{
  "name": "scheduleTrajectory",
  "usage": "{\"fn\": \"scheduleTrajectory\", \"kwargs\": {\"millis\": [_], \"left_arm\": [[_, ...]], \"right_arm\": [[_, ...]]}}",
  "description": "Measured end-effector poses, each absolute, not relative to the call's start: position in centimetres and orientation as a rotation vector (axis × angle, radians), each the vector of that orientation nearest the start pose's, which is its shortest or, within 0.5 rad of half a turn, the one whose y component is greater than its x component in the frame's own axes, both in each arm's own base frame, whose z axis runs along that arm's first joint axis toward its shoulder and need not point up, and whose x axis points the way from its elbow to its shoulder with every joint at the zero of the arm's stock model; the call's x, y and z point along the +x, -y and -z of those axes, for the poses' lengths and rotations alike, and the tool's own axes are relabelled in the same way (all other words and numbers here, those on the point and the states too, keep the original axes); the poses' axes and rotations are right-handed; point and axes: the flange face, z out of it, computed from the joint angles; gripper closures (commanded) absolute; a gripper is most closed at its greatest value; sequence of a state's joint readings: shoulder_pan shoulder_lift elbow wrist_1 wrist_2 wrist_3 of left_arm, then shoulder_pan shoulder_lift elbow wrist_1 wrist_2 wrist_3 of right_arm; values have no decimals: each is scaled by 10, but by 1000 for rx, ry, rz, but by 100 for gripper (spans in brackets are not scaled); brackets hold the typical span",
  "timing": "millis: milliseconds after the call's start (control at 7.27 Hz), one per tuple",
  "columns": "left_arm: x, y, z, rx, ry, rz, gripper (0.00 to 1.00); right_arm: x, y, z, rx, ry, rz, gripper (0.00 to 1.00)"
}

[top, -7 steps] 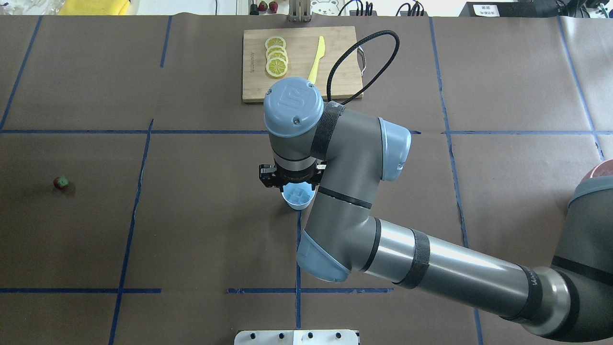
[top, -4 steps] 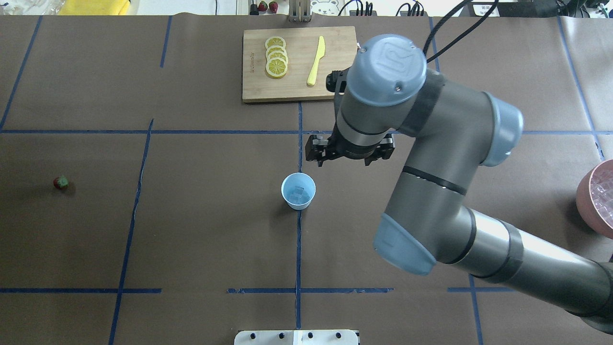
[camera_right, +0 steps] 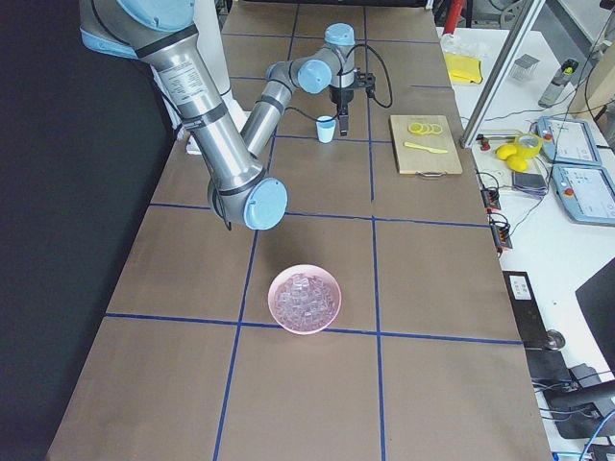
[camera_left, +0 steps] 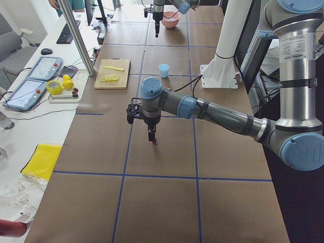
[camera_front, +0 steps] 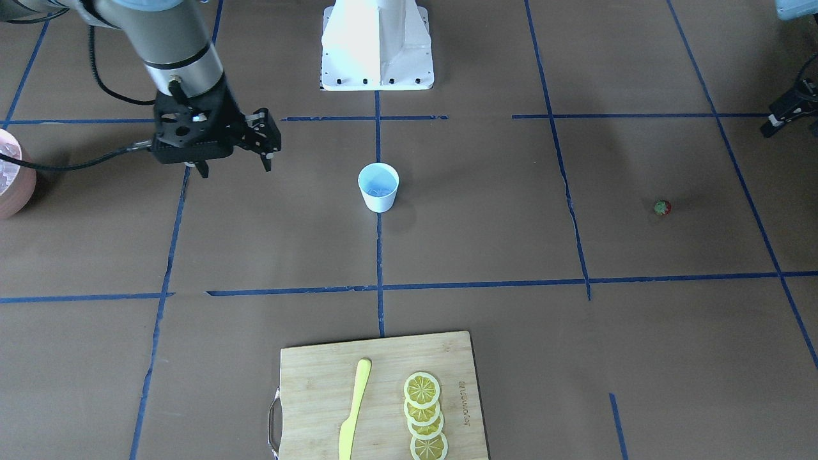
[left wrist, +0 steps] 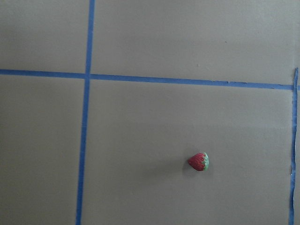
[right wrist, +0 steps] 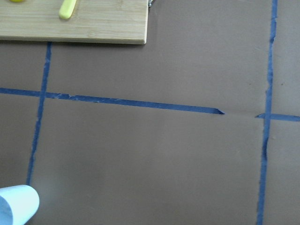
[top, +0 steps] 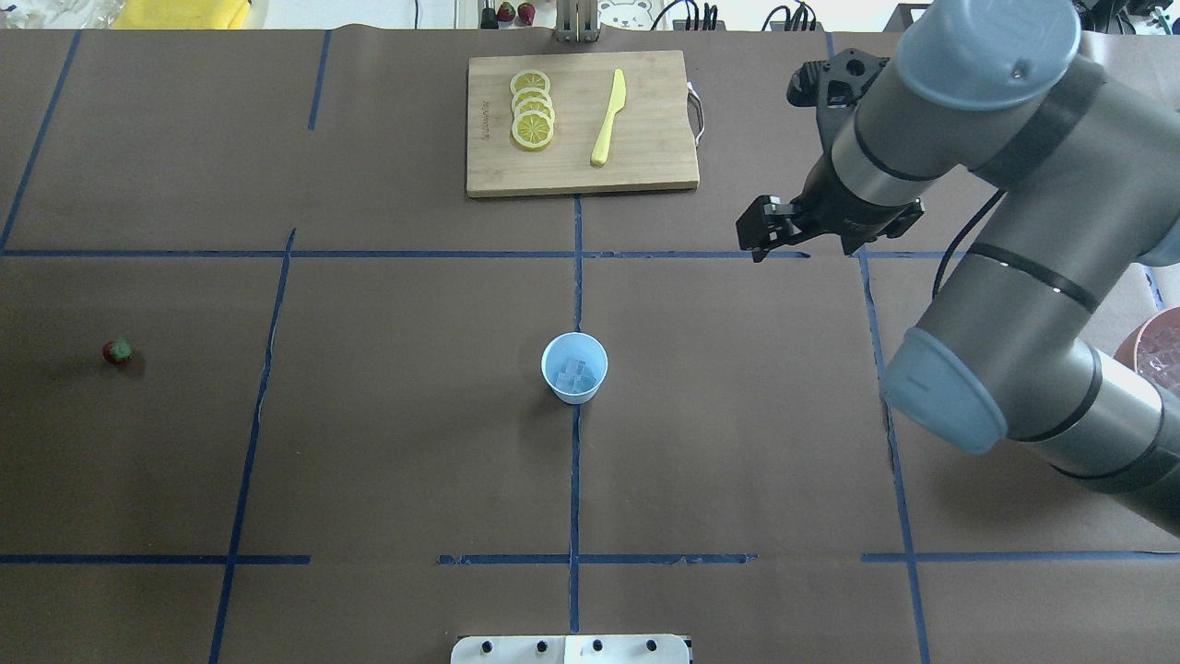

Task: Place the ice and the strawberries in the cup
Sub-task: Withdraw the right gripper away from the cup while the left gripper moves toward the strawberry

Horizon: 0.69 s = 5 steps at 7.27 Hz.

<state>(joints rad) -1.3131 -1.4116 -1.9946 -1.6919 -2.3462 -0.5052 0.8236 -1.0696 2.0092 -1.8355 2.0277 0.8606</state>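
The pale blue cup (top: 574, 367) stands upright at the table's middle with a few ice cubes (top: 573, 373) in it; it also shows in the front view (camera_front: 378, 186) and at the right wrist view's bottom left corner (right wrist: 16, 204). The red strawberry (top: 117, 351) lies alone far to the left and shows in the left wrist view (left wrist: 198, 161). My right gripper (top: 802, 251) is open and empty, up in the air, right of and beyond the cup. My left gripper is open and empty too, up in the air above the strawberry.
A pink bowl (top: 1129, 346) holding more ice (camera_right: 306, 298) sits at the right edge, partly behind my right arm. A wooden cutting board (top: 645, 138) at the back carries lemon slices (top: 532, 111) and a yellow knife (top: 608, 115).
My right gripper has risen from just over the cup and swung right and toward the far side. The cup now stands uncovered with ice in it. The strawberry has not moved.
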Motion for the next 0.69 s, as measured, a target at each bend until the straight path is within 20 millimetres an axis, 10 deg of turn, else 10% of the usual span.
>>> {"fn": "scheduleTrajectory", "kwargs": {"millis": [688], "left_arm": [[193,446,-533,85,-799,170,0]], "right_arm": [[-165,509,-345,146,729,145,0]]}}
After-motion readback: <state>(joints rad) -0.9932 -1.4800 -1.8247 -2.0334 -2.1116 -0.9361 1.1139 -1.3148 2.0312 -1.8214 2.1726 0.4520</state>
